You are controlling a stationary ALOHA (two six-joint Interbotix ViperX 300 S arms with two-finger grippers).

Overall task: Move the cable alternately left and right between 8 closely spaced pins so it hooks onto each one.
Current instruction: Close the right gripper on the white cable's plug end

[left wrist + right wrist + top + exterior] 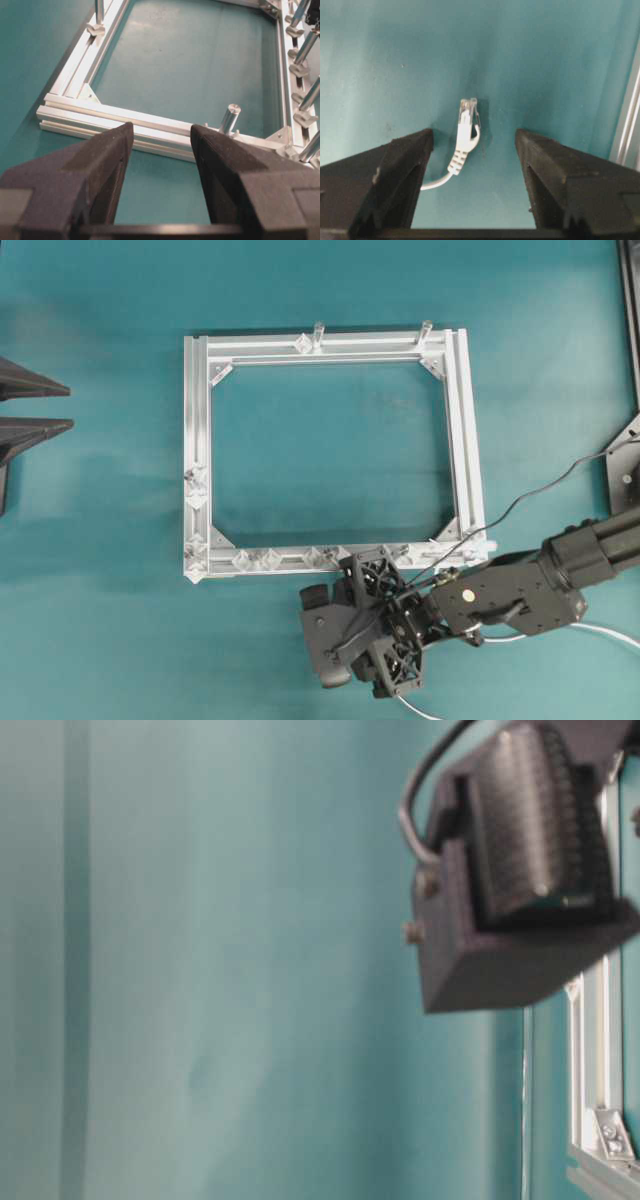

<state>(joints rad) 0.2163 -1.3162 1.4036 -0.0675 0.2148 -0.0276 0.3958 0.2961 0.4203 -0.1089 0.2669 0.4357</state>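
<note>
We see both jaws wide and empty, cable (462,145) plug between right gripper (472,145) jaws, cord cut off, pins (255,559) perhaps unthreaded, left gripper (161,142) mostly off-frame overhead.

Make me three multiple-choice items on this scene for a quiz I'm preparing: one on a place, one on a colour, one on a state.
1. Where does the cable's plug lie?
A. on a frame rail
B. on the table between the right tool's fingers
C. hooked on a pin

2. What colour is the table?
A. teal
B. white
C. black

3. How does the left tool stand?
A. shut on the cable
B. shut on a post
C. open and empty

Answers:
1. B: the right wrist view shows the plug flat on the table in the gap of the right tool, touching neither finger.
2. A: teal surface surrounds the silver frame.
3. C: the left wrist view shows only rail and table between its fingers.
</note>
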